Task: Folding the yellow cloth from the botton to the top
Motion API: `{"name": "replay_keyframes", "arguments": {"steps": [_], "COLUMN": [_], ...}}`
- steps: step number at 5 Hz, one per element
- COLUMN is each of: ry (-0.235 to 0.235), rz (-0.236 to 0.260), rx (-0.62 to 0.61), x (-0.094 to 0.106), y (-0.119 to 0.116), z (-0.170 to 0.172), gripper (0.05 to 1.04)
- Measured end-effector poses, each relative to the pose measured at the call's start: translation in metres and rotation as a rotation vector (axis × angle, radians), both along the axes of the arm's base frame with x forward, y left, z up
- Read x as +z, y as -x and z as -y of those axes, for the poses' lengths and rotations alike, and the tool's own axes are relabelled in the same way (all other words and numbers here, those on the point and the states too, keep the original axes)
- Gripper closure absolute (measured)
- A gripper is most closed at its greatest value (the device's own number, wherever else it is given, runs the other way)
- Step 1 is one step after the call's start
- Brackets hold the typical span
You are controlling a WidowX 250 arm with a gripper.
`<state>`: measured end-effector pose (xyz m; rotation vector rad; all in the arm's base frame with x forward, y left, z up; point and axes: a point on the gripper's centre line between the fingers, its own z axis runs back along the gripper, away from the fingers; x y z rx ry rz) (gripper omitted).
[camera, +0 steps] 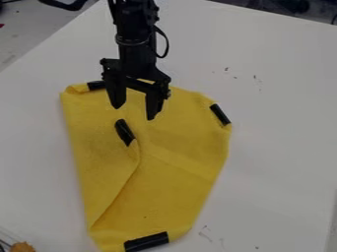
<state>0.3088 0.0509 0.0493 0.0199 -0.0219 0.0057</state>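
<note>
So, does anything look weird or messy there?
Yes, a bit. The yellow cloth looks lopsided: a flap on the picture's left is folded over at a slant, with a black strip mid-cloth. Small reddish specks also mark the white table, maybe stains.

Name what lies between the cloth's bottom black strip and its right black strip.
In the camera view, only yellow cloth lies between the bottom strip and the right strip.

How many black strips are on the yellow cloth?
4 black strips: one near the middle, one top left, one upper right, one at the bottom. The fold may hide more.
</note>
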Motion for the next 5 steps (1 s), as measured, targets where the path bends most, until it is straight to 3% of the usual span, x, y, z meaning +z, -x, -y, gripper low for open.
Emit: {"name": "replay_keyframes", "arguments": {"steps": [1,3,5], "ry": [0.004,-0.005,0.029], "rz": [-0.027,0.044,0.091], "rx": [0.002,-0.125,-0.281], "x": [-0.009,-0.011,-0.029], "y": [0.002,-0.027,-0.076], "z": [0.001,0.060,0.112], "gripper": [0.084,0.084,0.084]}}
